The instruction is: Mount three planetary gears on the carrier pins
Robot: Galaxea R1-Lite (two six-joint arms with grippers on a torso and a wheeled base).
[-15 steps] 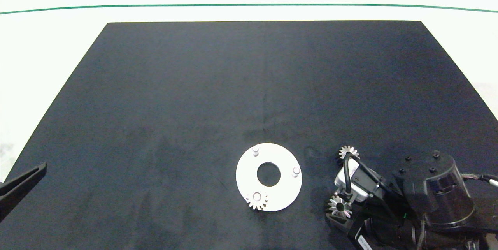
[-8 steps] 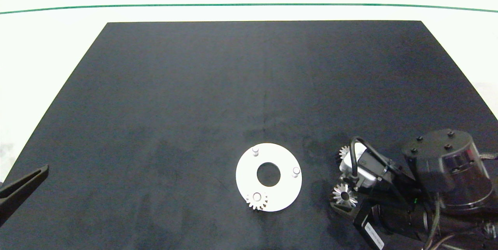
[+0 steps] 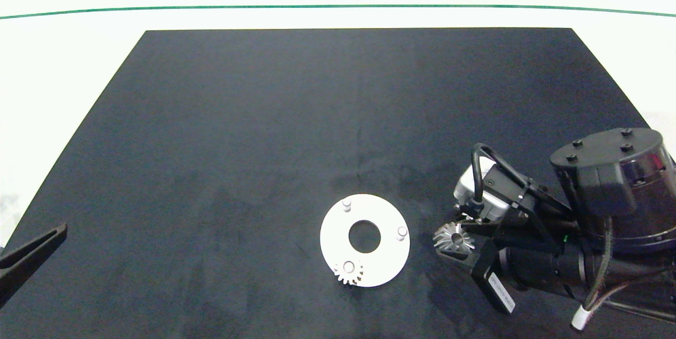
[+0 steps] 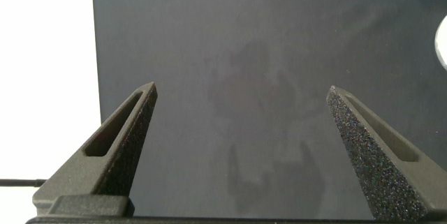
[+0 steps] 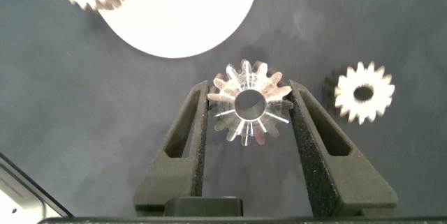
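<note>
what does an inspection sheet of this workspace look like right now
surface: black mat on a white table
job's things: one gear seated on a pin of the white disc; two pins bare; one gear held; one gear loose on the mat
clutter: nothing seen
grippers: right end effector shut on a gear beside the disc; left end effector open, parked at the mat's left edge
cables: black cable looped on the right wrist
surroundings: green line beyond the mat

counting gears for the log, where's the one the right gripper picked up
In the head view the gear sits clamped in the right gripper, just right of the white disc, off the mat.
</note>
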